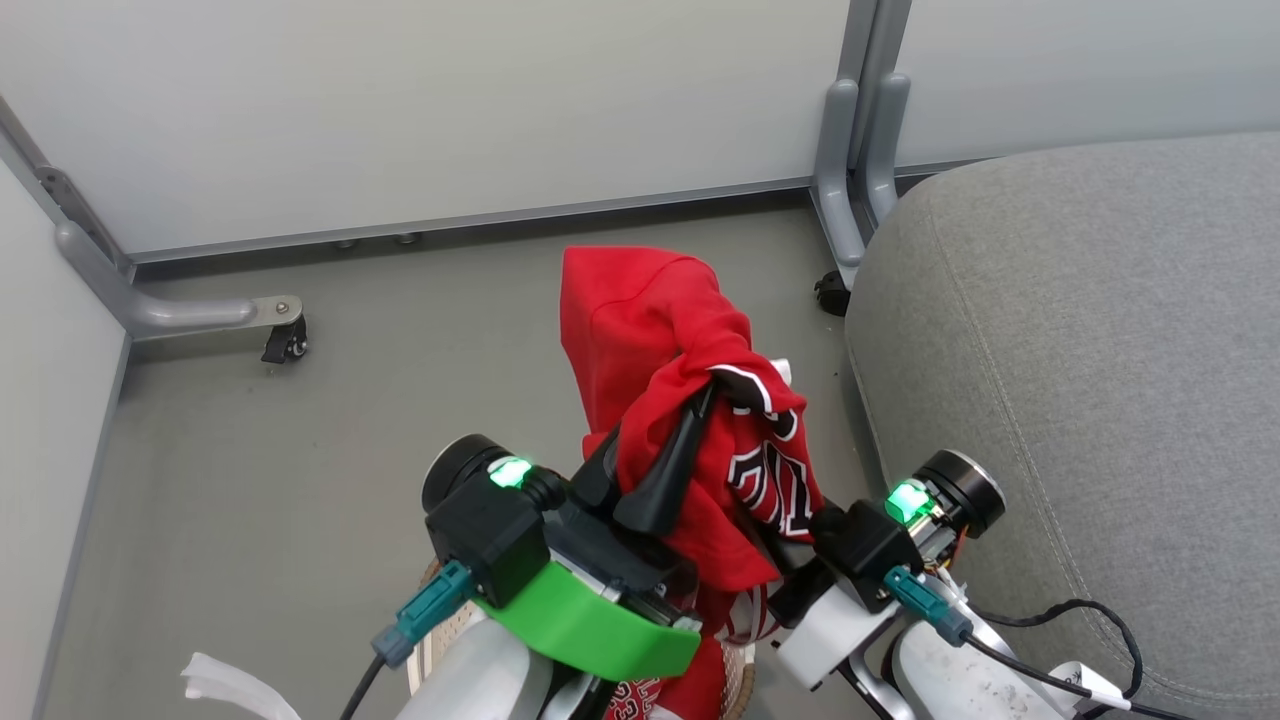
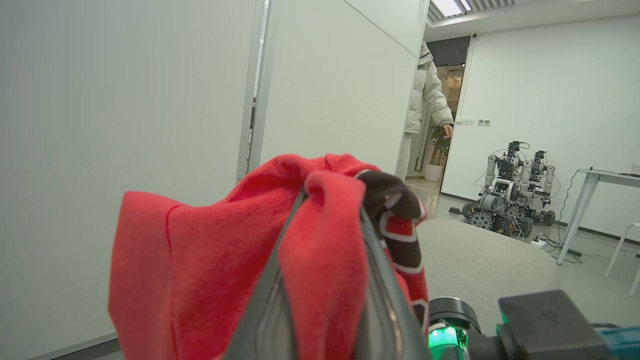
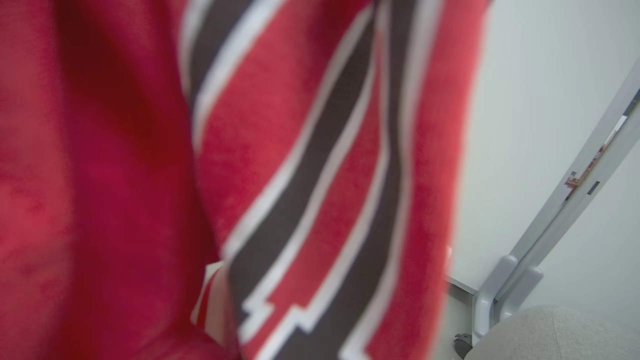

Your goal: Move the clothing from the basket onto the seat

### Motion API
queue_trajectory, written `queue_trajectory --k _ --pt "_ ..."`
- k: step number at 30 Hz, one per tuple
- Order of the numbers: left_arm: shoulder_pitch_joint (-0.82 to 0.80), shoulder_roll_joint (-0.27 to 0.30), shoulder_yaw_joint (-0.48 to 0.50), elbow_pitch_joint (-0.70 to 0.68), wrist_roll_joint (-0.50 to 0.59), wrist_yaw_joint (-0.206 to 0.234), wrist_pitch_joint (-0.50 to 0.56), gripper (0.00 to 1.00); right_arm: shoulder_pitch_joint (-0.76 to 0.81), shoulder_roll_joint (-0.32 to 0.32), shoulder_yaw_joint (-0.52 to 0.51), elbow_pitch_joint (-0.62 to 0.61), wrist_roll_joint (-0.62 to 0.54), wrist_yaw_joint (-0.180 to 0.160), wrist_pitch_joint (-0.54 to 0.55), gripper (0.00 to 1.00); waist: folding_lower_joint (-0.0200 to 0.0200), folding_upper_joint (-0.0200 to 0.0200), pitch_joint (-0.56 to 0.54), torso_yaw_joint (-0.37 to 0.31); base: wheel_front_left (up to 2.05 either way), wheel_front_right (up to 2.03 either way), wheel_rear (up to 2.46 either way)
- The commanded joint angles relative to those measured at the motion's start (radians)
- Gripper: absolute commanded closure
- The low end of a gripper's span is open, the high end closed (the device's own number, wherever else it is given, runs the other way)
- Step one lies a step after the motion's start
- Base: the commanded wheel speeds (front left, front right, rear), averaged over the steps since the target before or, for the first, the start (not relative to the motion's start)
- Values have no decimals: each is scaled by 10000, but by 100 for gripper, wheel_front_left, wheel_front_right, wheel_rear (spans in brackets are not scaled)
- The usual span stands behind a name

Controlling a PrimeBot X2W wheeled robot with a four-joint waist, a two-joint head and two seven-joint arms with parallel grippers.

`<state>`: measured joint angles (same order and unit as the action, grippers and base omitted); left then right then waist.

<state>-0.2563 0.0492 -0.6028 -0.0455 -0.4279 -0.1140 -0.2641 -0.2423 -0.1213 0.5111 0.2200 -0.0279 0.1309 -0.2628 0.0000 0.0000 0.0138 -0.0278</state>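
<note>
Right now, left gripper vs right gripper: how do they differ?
Left gripper: dark fingers show, shut on a fold of the red clothing. Right gripper: fingers hidden behind that clothing, grip unclear. Left wrist wears a green collar; right wrist a white block. Right gripper sits nearer the grey seat than left gripper. Shared: a lit green lamp on each.

Red clothing [image 1: 650, 320] bears black numbers edged white; the seat [image 1: 1100, 350] is plain grey.
</note>
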Motion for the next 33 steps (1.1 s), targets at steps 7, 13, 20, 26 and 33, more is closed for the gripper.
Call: queue_trajectory --k 7,13,20,26,33 --pt "169 24 201 59 44 -45 -6 100 102 -25 0 -101 226 -3 -31 100 0 0 -110 -28 0 0 0" --pt "257 25 254 67 81 -47 -6 100 163 -35 -102 -98 326 -3 -31 100 0 0 -153 -88 0 0 0" --pt "328 25 304 113 59 -53 -6 100 266 2 -206 -167 454 -3 -31 100 0 0 -185 -119 0 0 0" --pt "295 25 323 125 39 -64 -6 100 289 13 -286 -228 509 -3 -31 100 0 0 -185 -100 0 0 0" --pt "327 25 329 336 136 -16 -4 2 267 37 -434 -394 582 -3 -31 100 0 0 -153 -80 0 0 0"
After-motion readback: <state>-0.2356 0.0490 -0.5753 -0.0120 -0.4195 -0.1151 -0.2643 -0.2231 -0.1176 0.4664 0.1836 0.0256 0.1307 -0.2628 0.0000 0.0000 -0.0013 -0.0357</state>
